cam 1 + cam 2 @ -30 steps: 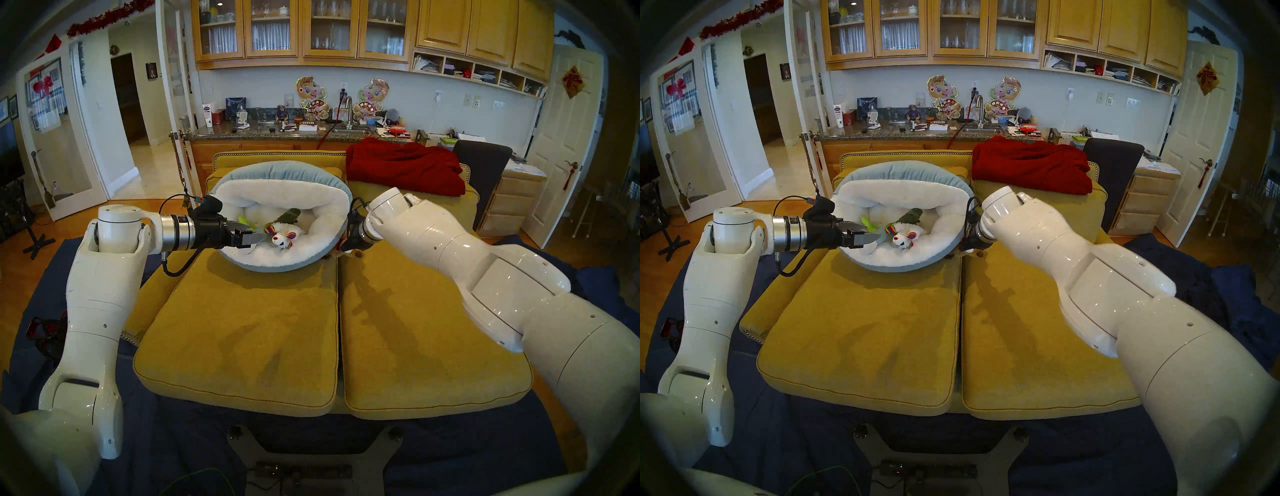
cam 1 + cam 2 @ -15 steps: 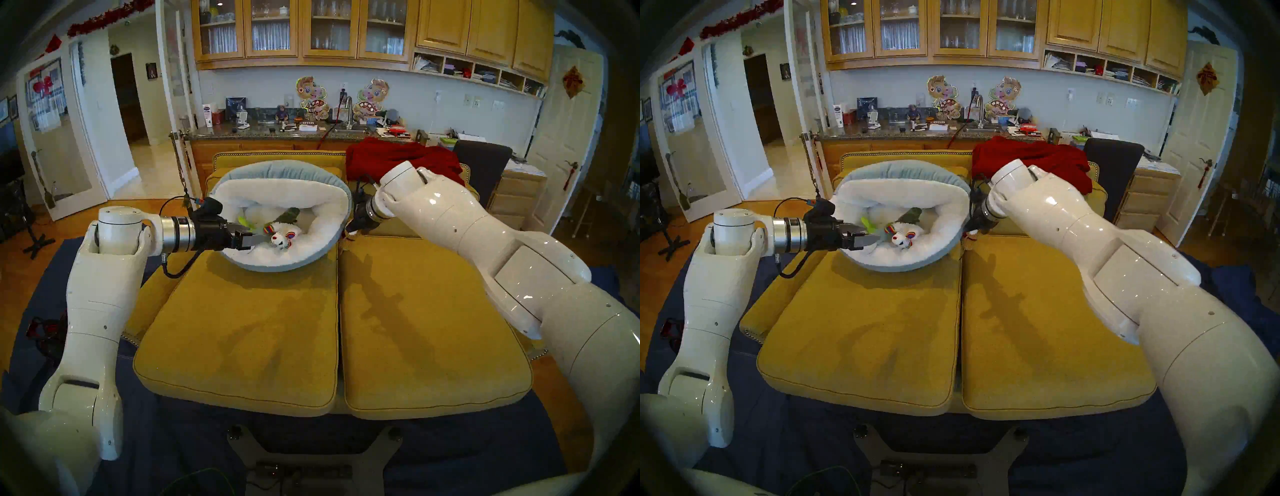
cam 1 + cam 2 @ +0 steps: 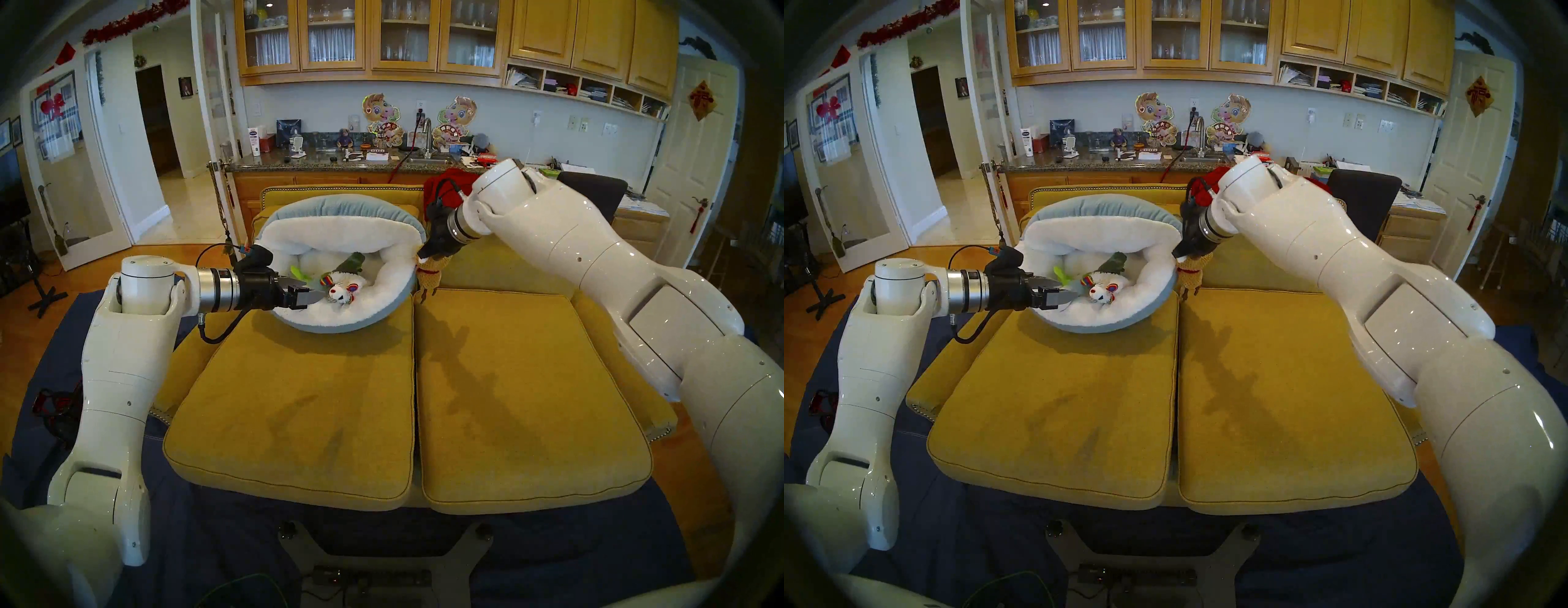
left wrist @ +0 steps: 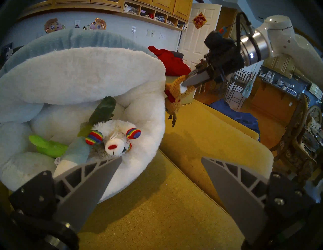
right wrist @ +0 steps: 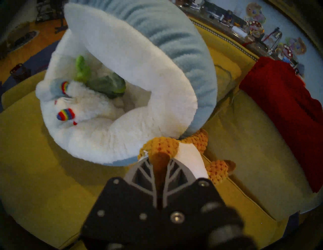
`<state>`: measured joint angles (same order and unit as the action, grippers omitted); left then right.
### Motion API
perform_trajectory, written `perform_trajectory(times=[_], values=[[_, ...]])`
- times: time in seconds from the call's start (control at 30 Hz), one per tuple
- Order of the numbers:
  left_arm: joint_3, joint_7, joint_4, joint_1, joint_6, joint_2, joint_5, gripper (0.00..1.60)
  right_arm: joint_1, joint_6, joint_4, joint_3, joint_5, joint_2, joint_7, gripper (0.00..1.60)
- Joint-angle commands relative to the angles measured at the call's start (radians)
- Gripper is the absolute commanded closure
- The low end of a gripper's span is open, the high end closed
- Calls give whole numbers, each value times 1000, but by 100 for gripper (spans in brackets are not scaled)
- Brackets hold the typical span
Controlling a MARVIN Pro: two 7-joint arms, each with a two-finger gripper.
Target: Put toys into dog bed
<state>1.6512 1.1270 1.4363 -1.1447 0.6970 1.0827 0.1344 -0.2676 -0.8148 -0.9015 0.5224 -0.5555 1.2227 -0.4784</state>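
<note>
— Well, on the left: left gripper (image 3: 312, 295) level at the near-left rim of the dog bed (image 3: 339, 327), fingers (image 4: 90, 185) spread wide, holding nothing. Nothing between it and the toys.

— And around?

— Yellow sofa cushions (image 3: 297, 416) underneath, red blanket (image 5: 286, 104) behind on the right, mostly hidden by the right arm in the head views.

— In the bed?

— White fleece inside, pale blue outside, far rim folded over. Lying together in the hollow: bright green cactus (image 4: 48, 145), white-blue-green tube (image 4: 76, 153), white animal with rainbow ears (image 4: 115, 138).

— On the right?

— Right gripper (image 4: 187, 82) clamped shut on the brown knitted animal (image 3: 428, 276), dangling head-down just outside the bed's right rim, above the cushion seam.
</note>
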Motion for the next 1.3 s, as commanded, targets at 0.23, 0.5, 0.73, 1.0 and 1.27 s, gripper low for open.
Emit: perform_trajectory(times=[0.23,0.5,0.73,1.0,1.27], values=[[9,6,21,28,-5,-2,8,0,113,-44,-231,49,-45,-64,-133,160],[10,8,25,31,-7,-2,10,0,109,-100,-337,44,-78,-125,-229,160],[12,13,28,37,-7,-1,14,0,93,-145,-445,27,-107,-201,-323,160],[13,22,30,44,-5,-1,21,0,77,-145,-583,-8,-113,-309,-402,160],[11,31,25,51,-3,-4,28,0,37,-145,-635,-10,-99,-333,-298,160]])
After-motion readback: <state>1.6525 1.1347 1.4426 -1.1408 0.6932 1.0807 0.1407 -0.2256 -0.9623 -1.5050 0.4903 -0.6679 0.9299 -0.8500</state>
